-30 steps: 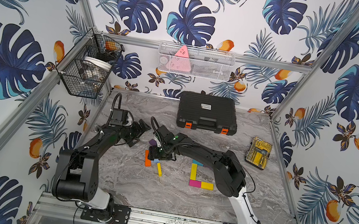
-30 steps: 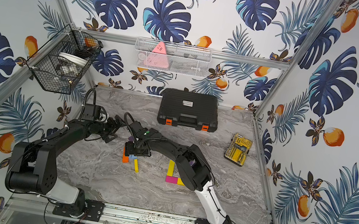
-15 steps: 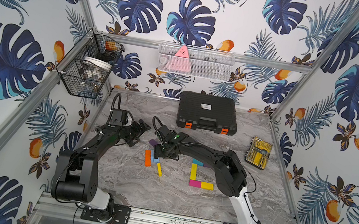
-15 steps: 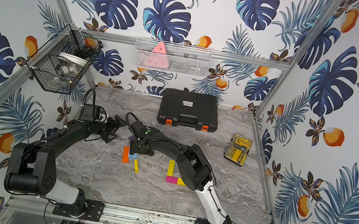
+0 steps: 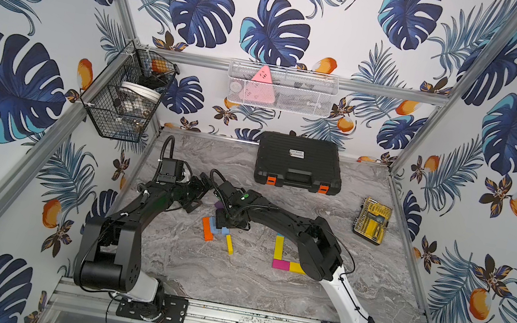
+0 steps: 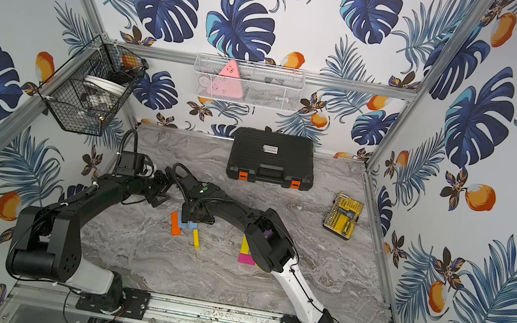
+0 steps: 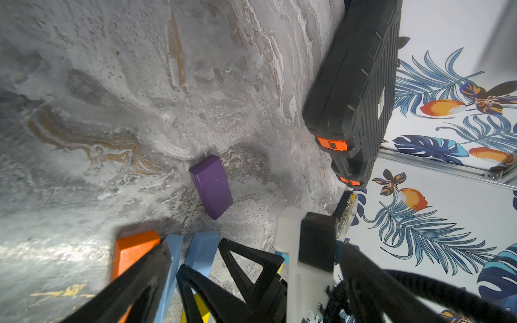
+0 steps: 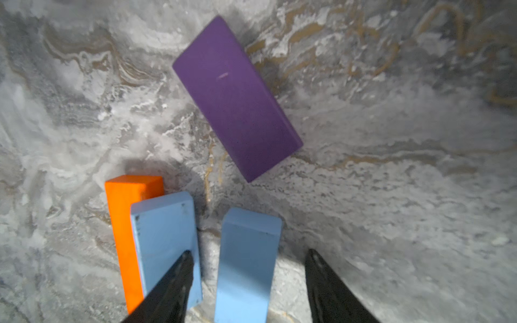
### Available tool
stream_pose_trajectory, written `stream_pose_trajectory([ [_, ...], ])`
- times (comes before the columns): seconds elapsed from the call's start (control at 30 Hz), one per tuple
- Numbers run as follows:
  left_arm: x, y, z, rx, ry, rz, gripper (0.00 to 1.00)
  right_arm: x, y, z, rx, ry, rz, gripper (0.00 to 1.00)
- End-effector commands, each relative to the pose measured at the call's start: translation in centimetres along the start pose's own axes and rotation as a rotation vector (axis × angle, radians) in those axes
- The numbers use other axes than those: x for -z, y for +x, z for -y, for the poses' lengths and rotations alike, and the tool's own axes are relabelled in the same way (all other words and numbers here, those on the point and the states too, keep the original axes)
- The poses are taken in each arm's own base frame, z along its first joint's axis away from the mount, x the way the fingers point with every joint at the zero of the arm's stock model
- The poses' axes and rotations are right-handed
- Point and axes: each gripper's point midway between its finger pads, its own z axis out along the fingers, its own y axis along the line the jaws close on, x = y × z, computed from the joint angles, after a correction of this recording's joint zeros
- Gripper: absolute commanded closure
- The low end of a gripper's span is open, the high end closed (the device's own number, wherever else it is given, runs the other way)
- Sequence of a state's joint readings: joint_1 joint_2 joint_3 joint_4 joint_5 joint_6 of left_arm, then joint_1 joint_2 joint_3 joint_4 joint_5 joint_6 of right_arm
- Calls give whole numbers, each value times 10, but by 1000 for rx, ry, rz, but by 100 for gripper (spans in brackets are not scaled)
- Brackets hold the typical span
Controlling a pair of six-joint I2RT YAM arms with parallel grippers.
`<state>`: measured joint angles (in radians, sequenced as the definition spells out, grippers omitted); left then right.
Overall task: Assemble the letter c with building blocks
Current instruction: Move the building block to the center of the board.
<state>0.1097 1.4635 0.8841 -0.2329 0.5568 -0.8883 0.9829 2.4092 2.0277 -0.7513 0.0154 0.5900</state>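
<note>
Light blue block lies flat on the bench, in the loose pile at about 9 o'clock from the started letter in both top views. Right end effector straddles it - jaws partly open, a gap on each side, nothing held yet. One of its fingers overlaps the second light blue block, which touches the orange block.

In a top view the purple block lies just apart at 12 o'clock of the pile, and the short yellow block is at 5 o'clock.

Started letter: long yellow block with the magenta block at its 6 o'clock end, partly hidden by the right arm.

Left end effector is wide open and empty, near 11 o'clock of the pile.

Handling, as a guess: the block is small, rigid and light, with smooth painted faces that may slip. Best hold is across the narrow width, on the long sides near mid-length. The neighbour is close - the finger could nudge it.

Black tool case sits well apart at 12 o'clock of the bench.
</note>
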Motion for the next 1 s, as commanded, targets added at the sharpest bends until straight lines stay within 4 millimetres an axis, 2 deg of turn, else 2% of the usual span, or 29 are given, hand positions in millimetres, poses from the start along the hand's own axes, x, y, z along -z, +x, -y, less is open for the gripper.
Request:
stream_pose_trajectory([
  [0.0,1,-2,5,-6,22,5,1,-4,17,17,18,78,-56,43],
  [0.27,-1,-1,4,5,27,5,1,4,22,38,78,157,-44,64],
  [0.4,-1,-1,4,5,28,4,1,14,20,44,111,179,-26,70],
  [0.67,-2,2,8,-1,42,-4,1,34,11,64,191,155,13,72],
  [0.97,-13,15,12,-18,38,-37,1,27,15,72,286,111,-3,68],
])
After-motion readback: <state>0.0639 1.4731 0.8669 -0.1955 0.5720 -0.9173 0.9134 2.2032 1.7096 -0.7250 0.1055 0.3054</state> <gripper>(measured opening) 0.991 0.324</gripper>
